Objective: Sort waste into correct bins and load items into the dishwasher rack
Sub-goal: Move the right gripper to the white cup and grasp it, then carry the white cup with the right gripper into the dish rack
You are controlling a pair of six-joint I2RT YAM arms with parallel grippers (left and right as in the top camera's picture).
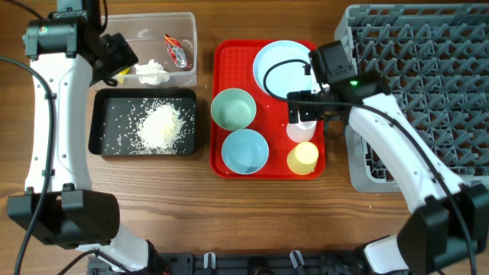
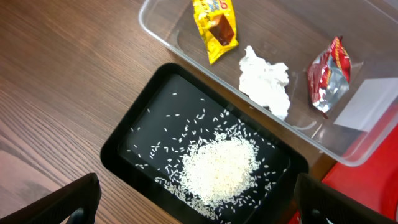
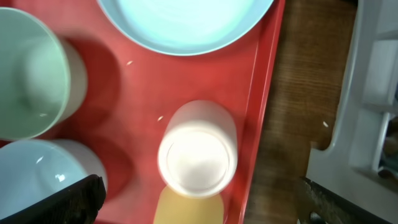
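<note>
The clear tub [image 1: 145, 21] holds a red wrapper [image 1: 177, 52], a white tissue [image 1: 151, 71] and a yellow wrapper [image 2: 216, 25]. The black tray [image 1: 97, 122] holds a heap of rice [image 1: 160, 126]. My left gripper [image 1: 122, 65] hovers open and empty over the tub's left end; its fingers [image 2: 199, 211] frame the rice tray. The blue plate [image 1: 279, 65], green bowl [image 1: 233, 108], blue bowl [image 1: 244, 150], white cup [image 1: 300, 131] and yellow cup [image 1: 302, 158] sit on the red tray. My right gripper [image 1: 306, 108] is open above the white cup [image 3: 198, 152], fingers [image 3: 199, 208] wide apart.
The red serving tray [image 1: 275, 114] lies mid-table between the black tray and the grey dishwasher rack [image 1: 428, 76]. A strip of bare wood [image 3: 298, 93] separates the red tray's right rim from the rack wall [image 3: 373, 93]. A few rice grains lie on the red tray.
</note>
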